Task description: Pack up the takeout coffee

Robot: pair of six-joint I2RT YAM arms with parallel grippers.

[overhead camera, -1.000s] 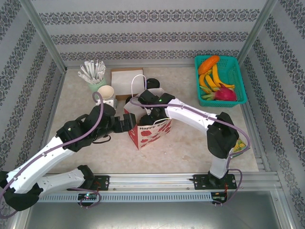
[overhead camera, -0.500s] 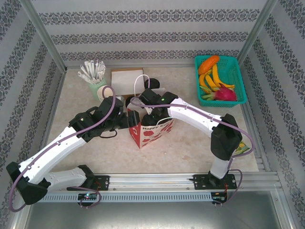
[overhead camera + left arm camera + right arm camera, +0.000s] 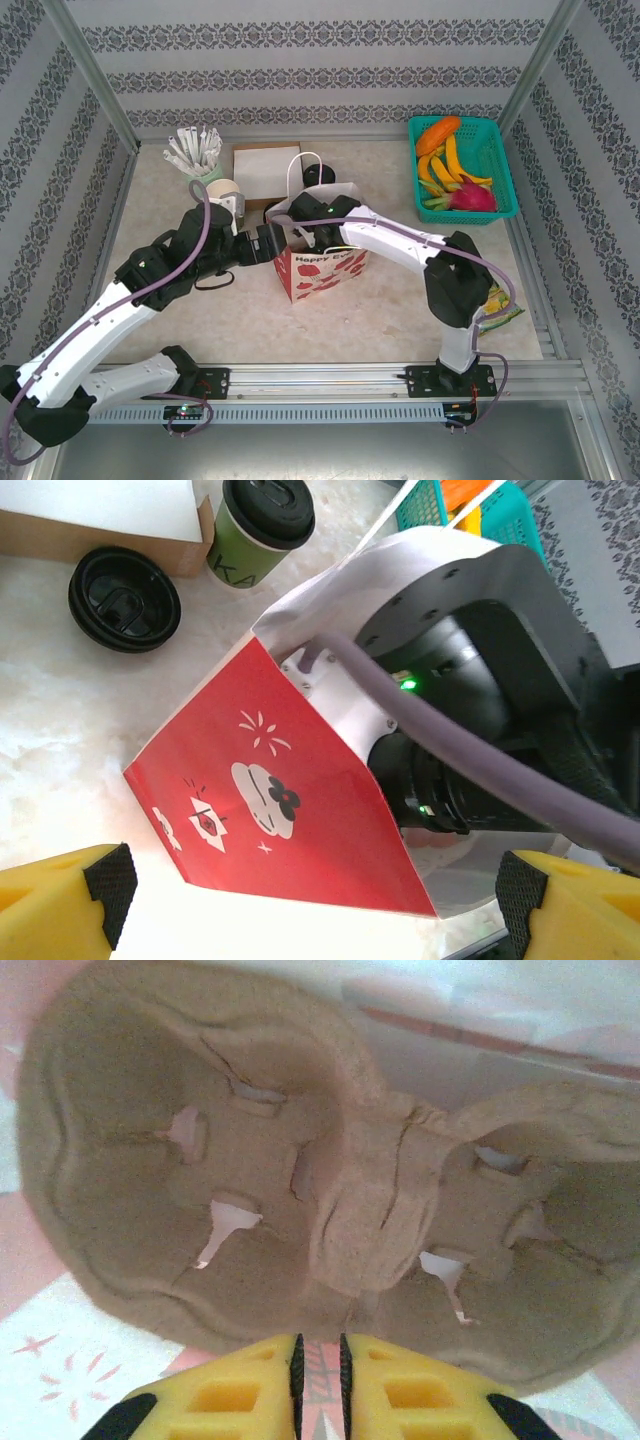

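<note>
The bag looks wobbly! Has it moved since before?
Yes. The bag slid slightly away from the near rail, toward the back wall.

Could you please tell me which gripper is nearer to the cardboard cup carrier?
Right. The right gripper hangs just above the carrier, inside the bag. The left gripper is outside the bag, facing its red side.

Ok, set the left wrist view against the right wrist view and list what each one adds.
Left wrist: the green paper cup with a black lid, a loose black plastic lid, and the printed outside of the red-and-white paper bag. Right wrist: a brown moulded pulp cup carrier with the bag's walls around it. Shared: the bag itself.
</note>
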